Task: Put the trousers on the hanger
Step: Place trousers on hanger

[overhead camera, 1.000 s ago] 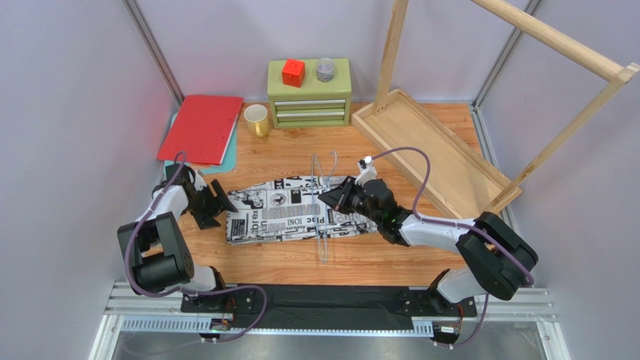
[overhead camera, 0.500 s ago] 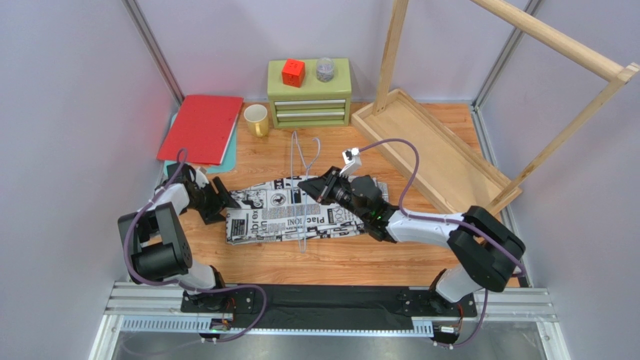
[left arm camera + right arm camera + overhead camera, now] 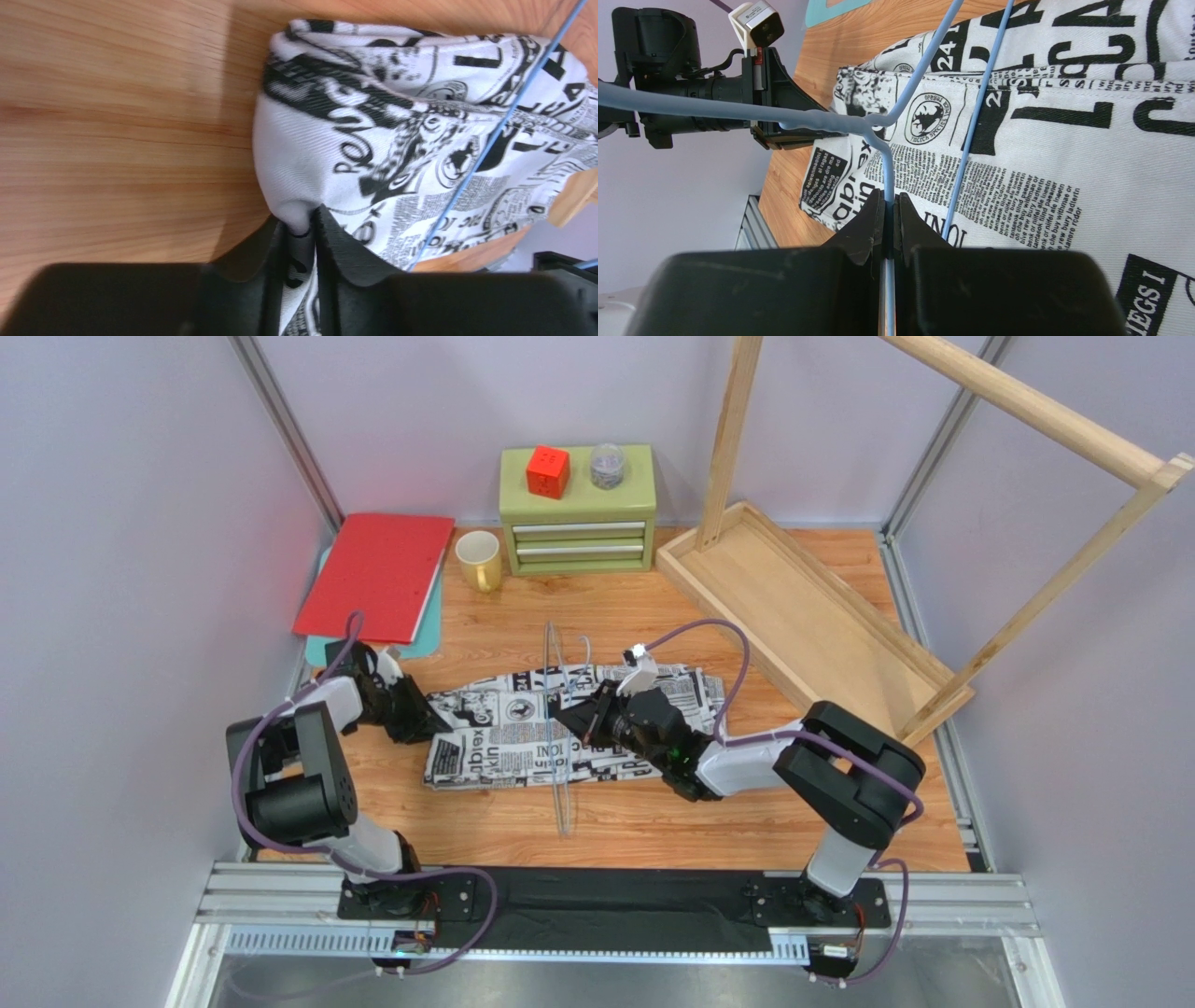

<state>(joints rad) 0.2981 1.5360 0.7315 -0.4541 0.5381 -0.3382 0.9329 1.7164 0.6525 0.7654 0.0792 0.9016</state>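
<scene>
The trousers (image 3: pixel 505 742) are lying folded flat across the middle of the table (image 3: pixel 673 819), between the two arms; the left gripper (image 3: pixel 302 222) is clenching a small fold at their left end, a ridge of cloth showing between its pads; the right gripper (image 3: pixel 891 206) is clamping the hanger (image 3: pixel 886 168) on the wire near where its strands meet, holding it tilted so that its wires are crossing over the cloth; whether any cloth is passing through the triangle I cannot tell. The left pinch is looking shallow, so a firm pull is risking the fold slipping out; the thin wire may be twisting between the right jaws under load; the bar could be catching the folded edge and bunching the layers instead of sliding beneath them.
</scene>
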